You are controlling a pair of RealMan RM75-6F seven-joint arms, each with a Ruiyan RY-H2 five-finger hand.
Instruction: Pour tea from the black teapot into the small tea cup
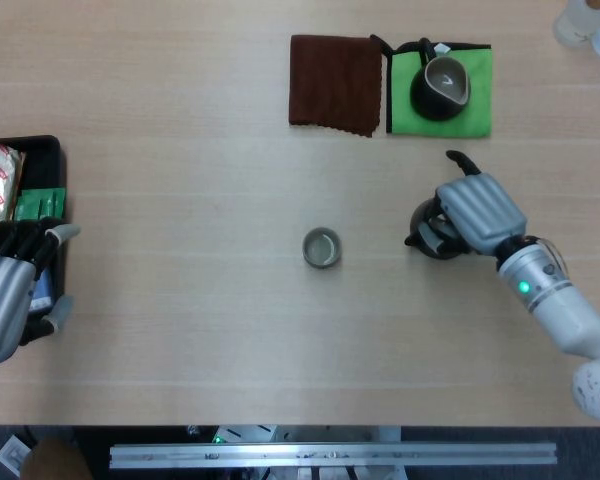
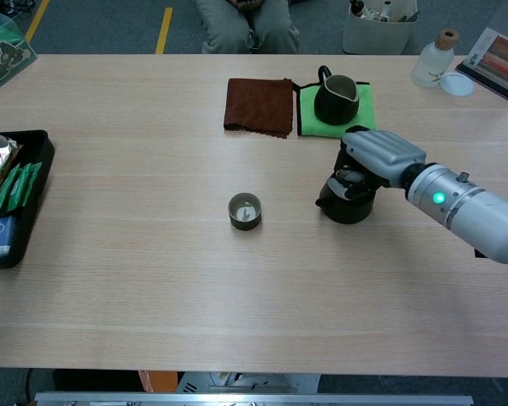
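My right robot hand (image 2: 374, 156) wraps round black teapot (image 2: 347, 199) on pale wooden bench (image 2: 152, 254), right of small grey tea cup (image 2: 245, 211). Left robot hand (image 1: 8, 290) empty, fingers apart.

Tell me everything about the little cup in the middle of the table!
The small tea cup is round, dark grey-brown outside and paler inside, maybe ceramic. It stands upright and alone on the wooden table. Nothing touches it. The black teapot sits apart to its right, under the right hand.
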